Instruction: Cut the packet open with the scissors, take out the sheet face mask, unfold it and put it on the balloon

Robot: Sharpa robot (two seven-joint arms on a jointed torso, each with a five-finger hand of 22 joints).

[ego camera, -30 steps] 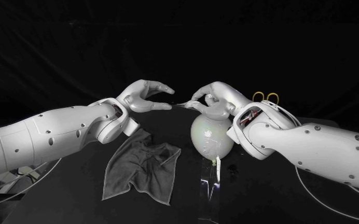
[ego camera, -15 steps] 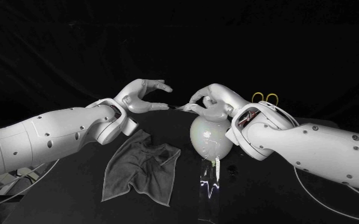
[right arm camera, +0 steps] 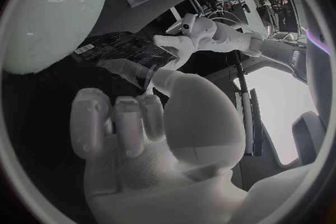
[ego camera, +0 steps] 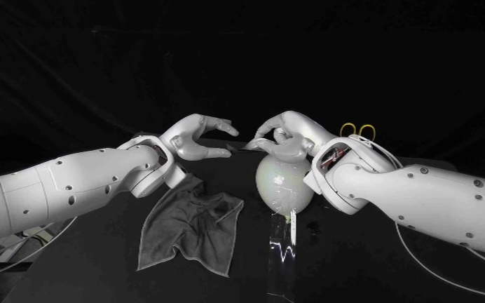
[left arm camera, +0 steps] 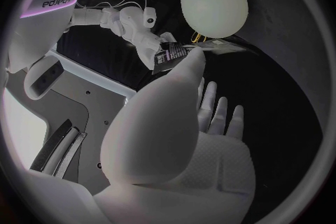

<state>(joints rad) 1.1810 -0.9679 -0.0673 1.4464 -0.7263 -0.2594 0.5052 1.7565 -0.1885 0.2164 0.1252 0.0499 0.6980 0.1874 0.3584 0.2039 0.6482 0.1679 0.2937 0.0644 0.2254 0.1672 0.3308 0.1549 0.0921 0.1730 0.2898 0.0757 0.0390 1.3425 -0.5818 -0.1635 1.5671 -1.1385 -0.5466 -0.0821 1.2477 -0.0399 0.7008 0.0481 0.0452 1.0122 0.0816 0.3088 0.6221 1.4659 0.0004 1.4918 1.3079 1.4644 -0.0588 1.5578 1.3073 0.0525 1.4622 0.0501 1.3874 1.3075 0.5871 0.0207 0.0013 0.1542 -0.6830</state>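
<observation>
Black foil, the flat printed packet (right arm camera: pixel 122 47) is pinched at one edge by the right hand (ego camera: pixel 283 140), with the pale oval balloon (ego camera: pixel 280 180) close by that hand, while the left hand (ego camera: pixel 198 138) is spread wide just beside the packet's free edge, with nothing held. That free edge should be taken by the left hand's fingertips (right arm camera: pixel 164 39) before any pull is made, so that the right hand's pinch is not twisted loose. Whether the packet is already cut cannot be told; the yellow-handled scissors (ego camera: pixel 357 131) lie beyond the right wrist.

Cloth (ego camera: pixel 190 224) lies left of the balloon (ego camera: pixel 281 182); scissors (ego camera: pixel 358 130) sit behind, to its right.
</observation>
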